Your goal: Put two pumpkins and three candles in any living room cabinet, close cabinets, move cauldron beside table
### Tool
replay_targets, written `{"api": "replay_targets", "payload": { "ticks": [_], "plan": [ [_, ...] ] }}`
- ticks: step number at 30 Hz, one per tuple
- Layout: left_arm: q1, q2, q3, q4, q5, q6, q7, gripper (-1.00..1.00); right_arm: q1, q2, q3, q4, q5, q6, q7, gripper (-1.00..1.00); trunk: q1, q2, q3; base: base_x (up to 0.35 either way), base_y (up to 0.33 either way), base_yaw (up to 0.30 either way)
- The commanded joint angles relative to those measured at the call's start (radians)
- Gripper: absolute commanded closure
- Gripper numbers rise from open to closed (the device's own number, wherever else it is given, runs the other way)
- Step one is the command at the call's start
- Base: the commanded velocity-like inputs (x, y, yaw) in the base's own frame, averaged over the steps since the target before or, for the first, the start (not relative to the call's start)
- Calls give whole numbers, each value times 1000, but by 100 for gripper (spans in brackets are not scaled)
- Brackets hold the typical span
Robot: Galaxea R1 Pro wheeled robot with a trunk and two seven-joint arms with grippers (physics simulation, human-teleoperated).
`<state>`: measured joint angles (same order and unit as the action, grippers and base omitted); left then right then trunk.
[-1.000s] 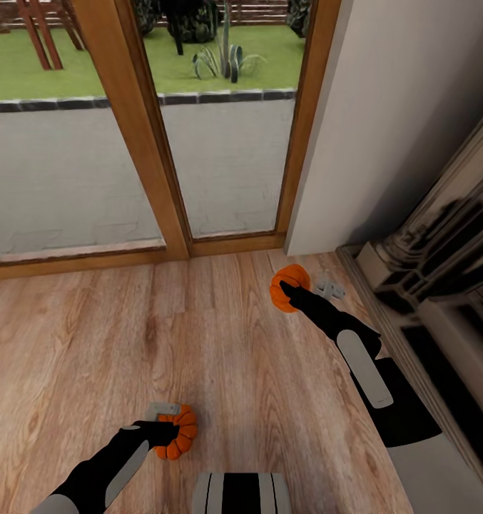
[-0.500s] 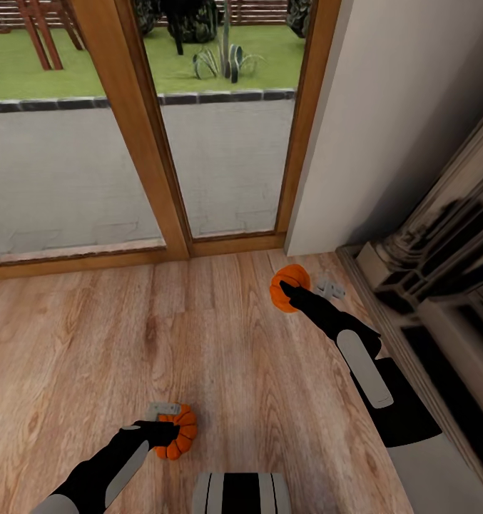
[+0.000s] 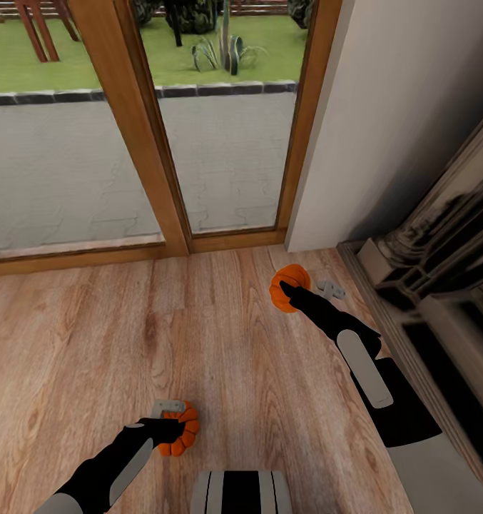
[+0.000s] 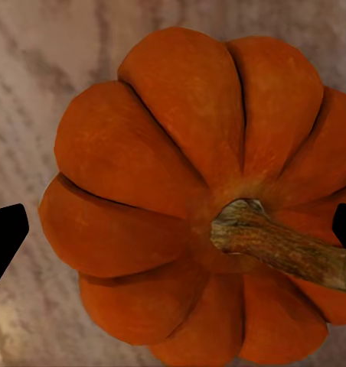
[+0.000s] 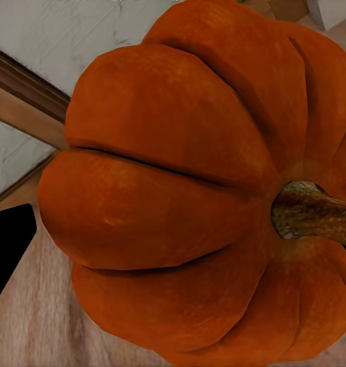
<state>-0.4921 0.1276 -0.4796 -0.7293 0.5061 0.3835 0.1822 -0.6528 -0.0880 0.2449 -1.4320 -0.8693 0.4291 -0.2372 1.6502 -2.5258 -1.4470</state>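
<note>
Since half a second ago, my view is tilting slightly down and the left end effector (image 3: 175,428) is drifting a touch with it; the right end effector (image 3: 287,289) is holding position. Both are clamping pumpkins: the left pumpkin (image 3: 178,437) is hanging over the plank floor (image 3: 70,335), the right pumpkin (image 3: 290,287) near the floor's far right corner, by the glass doors (image 3: 227,157) and the fireplace surround (image 3: 441,285). I'm judging both pickups done, so I'm heading for a cabinet next.
</note>
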Motion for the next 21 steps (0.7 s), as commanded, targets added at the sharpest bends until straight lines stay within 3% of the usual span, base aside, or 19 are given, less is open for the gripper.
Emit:
{"api": "replay_targets", "payload": {
  "ticks": [1,21],
  "plan": [
    [0,2,-5,18,0,5,11,-100,-1,-1,2,-2,-11,0,-9,100,0,0,-1,0,0,0],
    [0,1,-5,18,0,5,10,-100,0,-1,2,-2,-11,0,-9,100,1,-1,-8,0,0,0]
  ]
}}
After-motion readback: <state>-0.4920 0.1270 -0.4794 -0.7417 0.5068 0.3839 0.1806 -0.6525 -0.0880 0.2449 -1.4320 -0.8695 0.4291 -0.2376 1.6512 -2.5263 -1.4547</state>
